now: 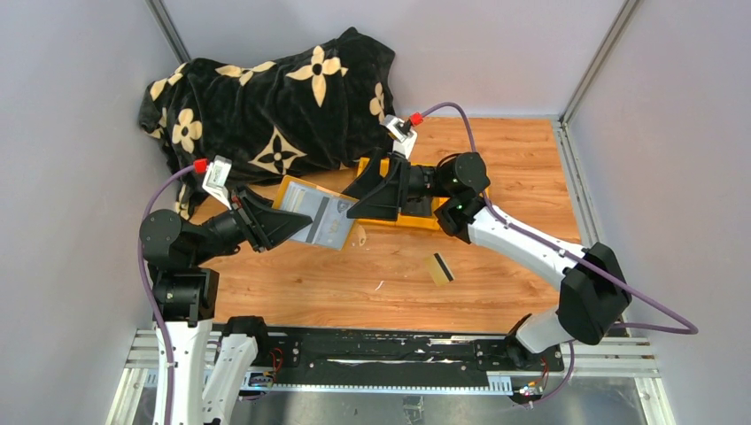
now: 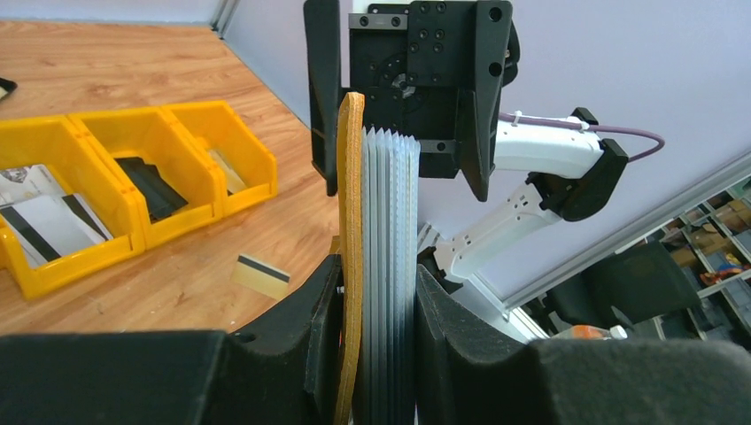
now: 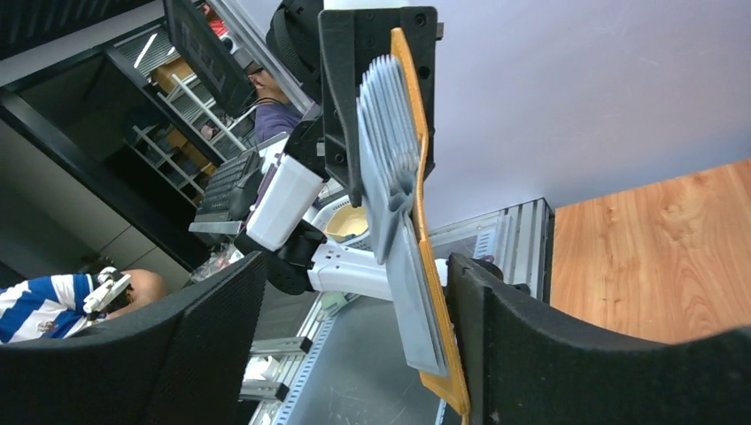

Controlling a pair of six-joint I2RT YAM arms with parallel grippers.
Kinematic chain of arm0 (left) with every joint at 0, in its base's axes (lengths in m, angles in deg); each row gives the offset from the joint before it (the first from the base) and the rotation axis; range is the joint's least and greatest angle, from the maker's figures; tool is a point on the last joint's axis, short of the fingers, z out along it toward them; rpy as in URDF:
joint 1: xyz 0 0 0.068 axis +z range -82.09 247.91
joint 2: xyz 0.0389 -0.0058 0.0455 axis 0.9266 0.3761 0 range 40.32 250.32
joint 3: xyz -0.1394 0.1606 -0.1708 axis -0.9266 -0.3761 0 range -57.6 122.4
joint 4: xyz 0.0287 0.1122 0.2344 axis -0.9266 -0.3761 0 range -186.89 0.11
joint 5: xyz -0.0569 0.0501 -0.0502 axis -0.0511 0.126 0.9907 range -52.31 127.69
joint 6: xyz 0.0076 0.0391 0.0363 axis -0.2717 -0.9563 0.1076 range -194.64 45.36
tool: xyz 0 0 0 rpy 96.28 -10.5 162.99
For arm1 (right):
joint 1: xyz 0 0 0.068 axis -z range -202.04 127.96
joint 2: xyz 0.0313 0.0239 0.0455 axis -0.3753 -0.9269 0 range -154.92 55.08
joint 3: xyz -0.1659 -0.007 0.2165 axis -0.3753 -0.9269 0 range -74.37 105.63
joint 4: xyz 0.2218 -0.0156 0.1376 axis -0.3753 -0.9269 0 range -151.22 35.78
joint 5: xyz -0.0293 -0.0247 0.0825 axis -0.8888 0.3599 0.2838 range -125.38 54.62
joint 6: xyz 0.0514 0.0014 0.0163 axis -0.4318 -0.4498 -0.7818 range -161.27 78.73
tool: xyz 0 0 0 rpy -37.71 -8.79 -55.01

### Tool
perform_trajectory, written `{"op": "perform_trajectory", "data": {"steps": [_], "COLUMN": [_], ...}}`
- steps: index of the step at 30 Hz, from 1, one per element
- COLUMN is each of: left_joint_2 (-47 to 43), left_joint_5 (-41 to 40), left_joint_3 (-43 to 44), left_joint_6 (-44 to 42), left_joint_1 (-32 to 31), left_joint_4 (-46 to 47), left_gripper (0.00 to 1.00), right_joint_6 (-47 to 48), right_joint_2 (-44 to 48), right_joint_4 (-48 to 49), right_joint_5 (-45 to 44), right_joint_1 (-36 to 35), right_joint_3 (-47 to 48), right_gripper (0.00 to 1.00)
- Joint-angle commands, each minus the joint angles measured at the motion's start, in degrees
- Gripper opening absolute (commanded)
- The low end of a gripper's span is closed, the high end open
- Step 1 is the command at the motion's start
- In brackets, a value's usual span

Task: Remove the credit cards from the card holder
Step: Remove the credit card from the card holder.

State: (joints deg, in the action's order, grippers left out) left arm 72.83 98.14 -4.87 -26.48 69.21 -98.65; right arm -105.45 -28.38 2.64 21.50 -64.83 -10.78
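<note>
One card holder (image 1: 315,217), gripped by left tool (image 2: 379,276), inside parted right tool (image 3: 356,266)

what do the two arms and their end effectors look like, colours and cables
The left arm and right arm match: white links, black joints. The left end effector and right end effector are black, with two broad wedge fingers each. A purple cable with a red plug runs to each wrist.
</note>
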Motion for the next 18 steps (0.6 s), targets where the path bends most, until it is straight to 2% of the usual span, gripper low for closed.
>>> {"op": "perform_trajectory", "data": {"steps": [1,7,11,15,16,17,18], "left_joint_2": [0.1,0.1,-0.2,-0.8,-0.8,-1.0,-1.0], "left_joint_5": [0.8,-0.3,-2.9,-6.3,-6.9,-7.4,-7.6], "left_joint_3": [1.8,1.9,2.9,4.0,4.1,4.1,4.1], "left_joint_6": [-0.6,-2.4,-7.6,-14.1,-15.7,-17.6,-19.0], "left_joint_1": [-0.1,-0.2,-0.1,-0.2,-0.2,-0.2,-0.1], "left_joint_4": [1.9,0.9,-3.6,-8.3,-9.3,-10.3,-11.5], "left_gripper": [0.0,0.0,0.0,0.0,0.02,0.09,0.2], "right_joint_6": [0.0,5.1,13.2,22.2,22.0,20.8,19.5], "right_joint_2": [0.3,0.8,1.6,2.2,2.1,2.1,2.1], "right_joint_4": [3.6,-4.6,-18.8,-33.8,-34.7,-34.7,-34.1], "right_joint_5": [2.7,0.5,-2.2,-8.7,-10.1,-11.8,-13.1], "right_joint_1": [-2.3,-3.5,-4.6,-6.6,-6.8,-6.9,-6.9], "right_joint_3": [-1.1,-0.6,1.8,6.6,7.0,7.0,6.6], "right_gripper": [0.75,0.48,0.32,0.15,0.07,0.01,0.0]}}
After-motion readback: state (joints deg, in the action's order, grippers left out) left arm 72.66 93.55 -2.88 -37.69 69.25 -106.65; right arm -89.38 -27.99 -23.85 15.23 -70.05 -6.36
